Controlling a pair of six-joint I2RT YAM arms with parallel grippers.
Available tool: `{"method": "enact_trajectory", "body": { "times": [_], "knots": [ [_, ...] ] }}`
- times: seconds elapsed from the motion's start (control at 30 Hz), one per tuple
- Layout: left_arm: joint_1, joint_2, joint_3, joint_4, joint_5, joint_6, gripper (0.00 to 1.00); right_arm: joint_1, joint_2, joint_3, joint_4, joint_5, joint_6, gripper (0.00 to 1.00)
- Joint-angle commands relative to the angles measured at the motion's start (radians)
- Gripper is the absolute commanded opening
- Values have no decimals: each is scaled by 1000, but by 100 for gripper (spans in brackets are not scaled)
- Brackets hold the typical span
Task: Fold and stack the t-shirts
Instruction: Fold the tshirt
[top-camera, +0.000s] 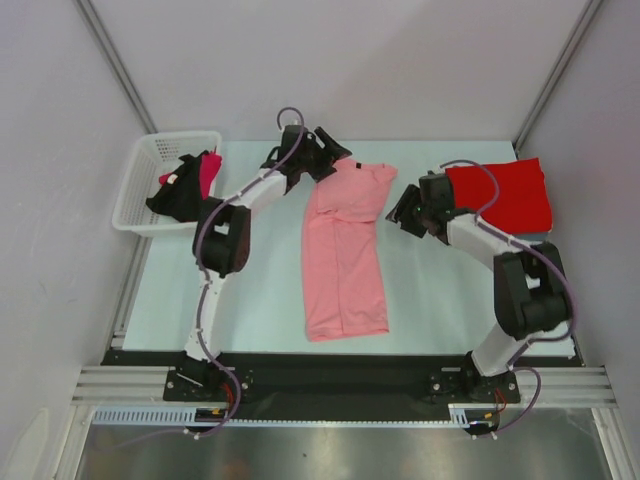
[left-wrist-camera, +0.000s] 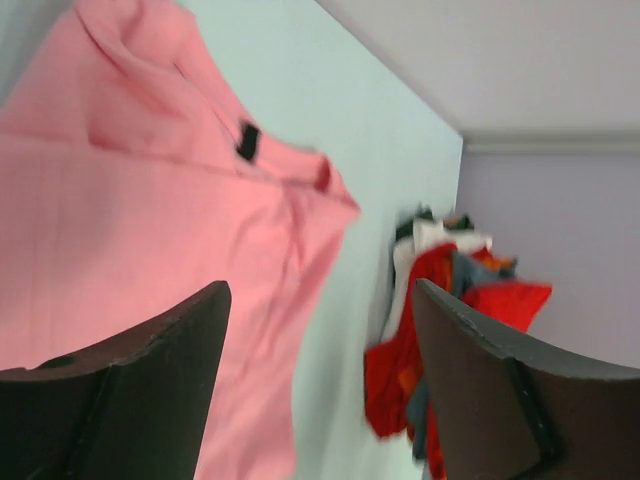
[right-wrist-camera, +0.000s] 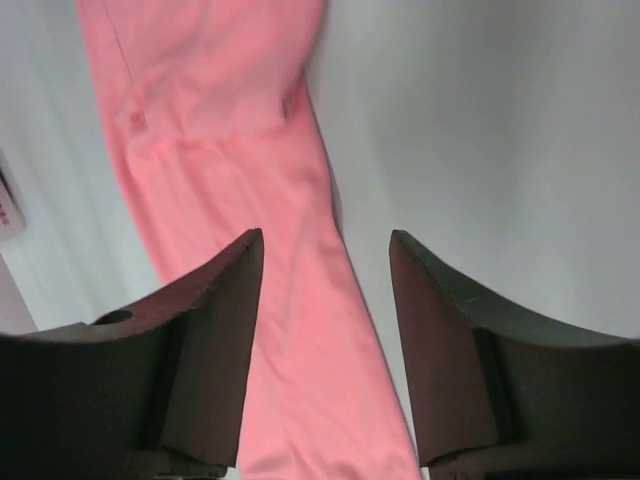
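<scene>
We see the pink t-shirt (top-camera: 343, 255) lying flat at the centre of the top view. It is folded into a long strip, and its long axis runs from the upper centre of the frame down toward the lower centre.

The left gripper (top-camera: 333, 160) hovers at the strip's upper, collar end, with its jaws spread and nothing between them. The right gripper (top-camera: 404, 216) sits just off the strip's right edge, also spread and empty. The cloth therefore stretches downward from the left gripper and lies to the left of the right one; the left is nearer.

We judge the next fold to be crosswise, one end brought over the other.

A folded red t-shirt (top-camera: 510, 195) lies at upper right, and a white basket (top-camera: 135, 200) stands at upper left.

A small black tag (left-wrist-camera: 247, 140) marks the neckline. It looks blank, though the blur may hide lettering.
</scene>
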Motion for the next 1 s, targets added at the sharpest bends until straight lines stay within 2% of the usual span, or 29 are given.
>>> {"method": "enact_trajectory", "body": {
  "times": [0.0, 0.07, 0.1, 0.2, 0.3, 0.4, 0.43, 0.57, 0.63, 0.67, 0.8, 0.97],
  "knots": [
    [-9, -353, -194, -3, 114, 241, 79, -39, 155, 156, 107, -57, -3, 57],
    [-5, -465, -393, -11, 108, 312, 80, -56, 275, 271, 107, -63, -2, 56],
    [-5, -574, -547, 17, 99, 341, 80, -71, 321, 319, 96, -72, -2, 56],
    [-5, -703, -779, 60, 56, 385, 82, -88, 481, 489, 55, -81, 1, 54],
    [9, -809, -883, 34, 1, 435, 82, -100, 587, 600, 48, -95, 4, 49],
    [17, -868, -1025, 69, 22, 412, 81, -110, 684, 702, 26, -110, 9, 49],
    [14, -894, -1055, 93, 60, 406, 81, -111, 708, 730, 15, -111, 7, 49],
    [-17, -963, -1148, 104, 47, 407, 81, -111, 800, 830, -31, -98, 0, 48],
    [-29, -993, -1187, 57, 21, 425, 81, -113, 831, 853, -15, -100, -16, 32],
    [-35, -1032, -1205, 49, 9, 432, 81, -113, 841, 867, -10, -104, -20, 28],
    [-37, -1118, -1335, -1, -22, 439, 81, -123, 932, 992, -54, -91, -31, 0],
    [-77, -1202, -1496, 17, -1, 402, 81, -155, 1074, 1231, -73, -106, -33, 0]
  ]
}}
